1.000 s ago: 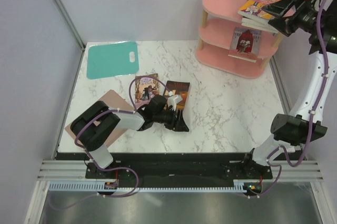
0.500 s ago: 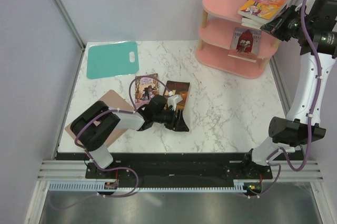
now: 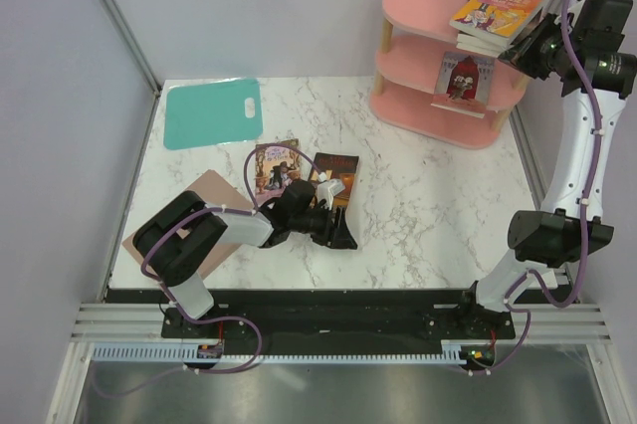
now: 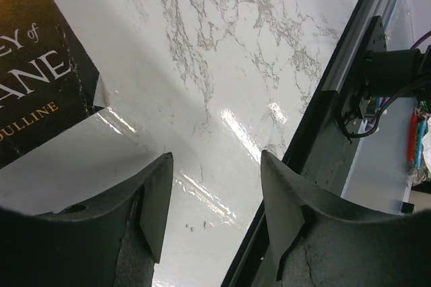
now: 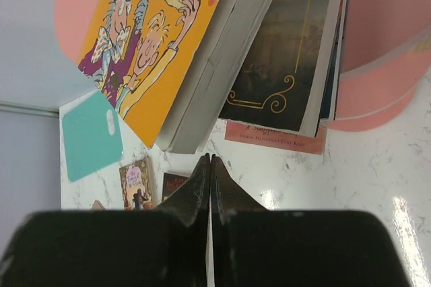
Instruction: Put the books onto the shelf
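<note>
The pink shelf (image 3: 438, 56) stands at the back right. The orange Roald Dahl book (image 3: 501, 3) lies on its top board over a dark book (image 5: 289, 51), both overhanging the edge. A pink-red book (image 3: 466, 78) sits on the middle board. My right gripper (image 3: 522, 49) is shut and empty, just off the shelf's right side, its tips (image 5: 211, 159) below the Dahl book (image 5: 155, 38) and apart from it. A purple book (image 3: 276, 167) and a dark brown book (image 3: 336, 173) lie flat mid-table. My left gripper (image 3: 345, 238) rests open and empty beside the dark brown book (image 4: 34, 65).
A teal mat (image 3: 213, 111) lies at the back left. A brown cardboard sheet (image 3: 189, 210) lies partly under the left arm. Grey walls close in left and right. The black front rail (image 4: 337, 118) runs close to the left gripper (image 4: 215, 172).
My right gripper has moved down below the Roald Dahl book and its jaws have shut; the book stays on the top board. The left arm has not moved.
</note>
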